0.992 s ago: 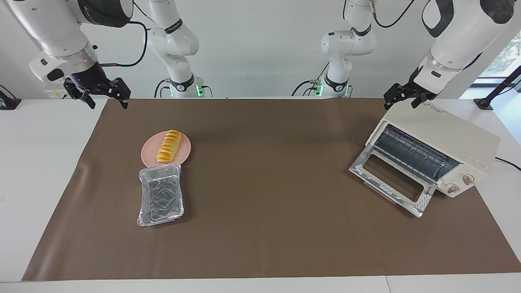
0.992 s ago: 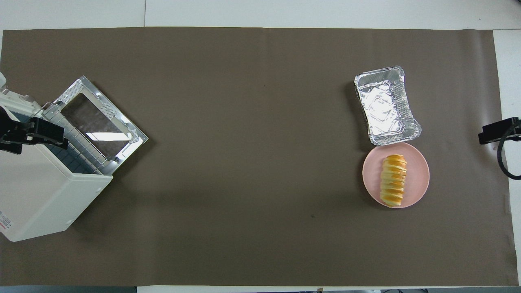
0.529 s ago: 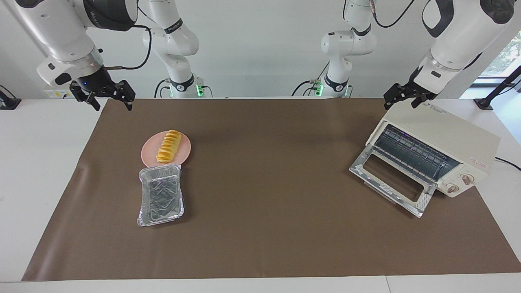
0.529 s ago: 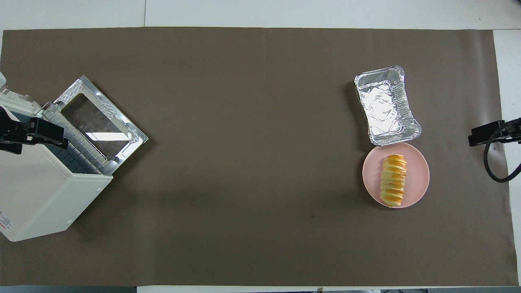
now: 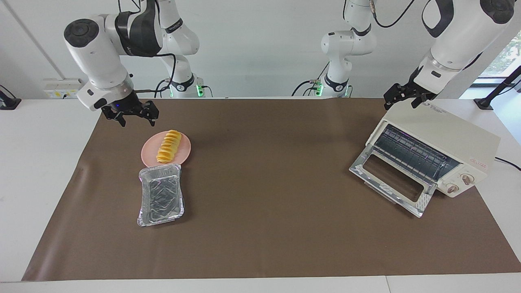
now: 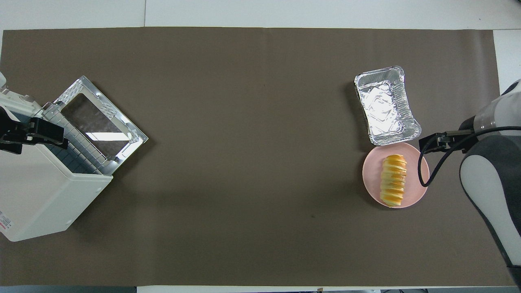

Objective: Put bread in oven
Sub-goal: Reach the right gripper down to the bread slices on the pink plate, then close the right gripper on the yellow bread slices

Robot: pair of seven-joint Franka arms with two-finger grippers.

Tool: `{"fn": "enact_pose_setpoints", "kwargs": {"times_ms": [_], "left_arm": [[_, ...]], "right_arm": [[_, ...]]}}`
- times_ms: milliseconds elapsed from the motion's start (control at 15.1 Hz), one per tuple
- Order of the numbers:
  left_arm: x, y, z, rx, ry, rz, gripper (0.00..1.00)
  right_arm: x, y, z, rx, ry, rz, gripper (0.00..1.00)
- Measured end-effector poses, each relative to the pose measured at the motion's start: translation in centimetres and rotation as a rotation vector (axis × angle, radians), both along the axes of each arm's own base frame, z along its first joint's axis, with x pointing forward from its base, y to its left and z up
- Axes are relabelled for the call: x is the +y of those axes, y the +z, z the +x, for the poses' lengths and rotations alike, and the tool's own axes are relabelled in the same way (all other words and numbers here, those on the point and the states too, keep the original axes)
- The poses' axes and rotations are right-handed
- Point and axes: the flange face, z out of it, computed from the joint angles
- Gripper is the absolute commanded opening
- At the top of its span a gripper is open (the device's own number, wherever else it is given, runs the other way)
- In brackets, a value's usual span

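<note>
The right gripper is now hanging in the air over the brown mat, just at the foil tray's edge of the pink plate, with its fingers spread wide and nothing between them. Half a second ago it was higher up and a little farther toward the right arm's end of the table; it has since been swinging in toward the plate and coming lower. In the overhead view the right gripper is showing at the plate's rim.

The left gripper is waiting over the top of the oven, unchanged; its fingers are spread wide.

The bread is lying on the pink plate, untouched, slightly nearer to the robots than the spot under the right gripper, with nothing standing between them. A silver foil tray is sitting empty, touching the plate's rim on its side away from the robots. The oven is standing at the left arm's end of the table, well apart from the bread, with its glass door dropped open and the wire rack showing.
</note>
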Motion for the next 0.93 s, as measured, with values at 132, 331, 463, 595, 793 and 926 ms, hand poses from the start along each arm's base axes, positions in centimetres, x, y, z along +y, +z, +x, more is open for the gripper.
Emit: {"fn": "enact_pose_setpoints", "kwargs": {"times_ms": [132,331,463,595,793,926], "left_arm": [[0.0,0.0,0.0,0.000,0.000,0.000,1.00],[0.0,0.0,0.0,0.000,0.000,0.000,1.00],[0.0,0.0,0.0,0.000,0.000,0.000,1.00],[0.0,0.0,0.0,0.000,0.000,0.000,1.00],[0.0,0.0,0.0,0.000,0.000,0.000,1.00],[0.0,0.0,0.0,0.000,0.000,0.000,1.00]], "right_arm": [[0.6,-2.6,-0.4,0.004,-0.056,0.020,1.00],[1.3,-6.4,-1.3,0.006,-0.109,0.068,1.00],[1.4,-8.4,-2.1,0.023,-0.131,0.088,1.00],[1.4,-10.0,-2.6,0.023,-0.149,0.092,1.00],[1.1,-12.0,-3.5,0.028,-0.162,0.093,1.00],[0.8,-13.2,-3.9,0.026,-0.176,0.099,1.00]]}}
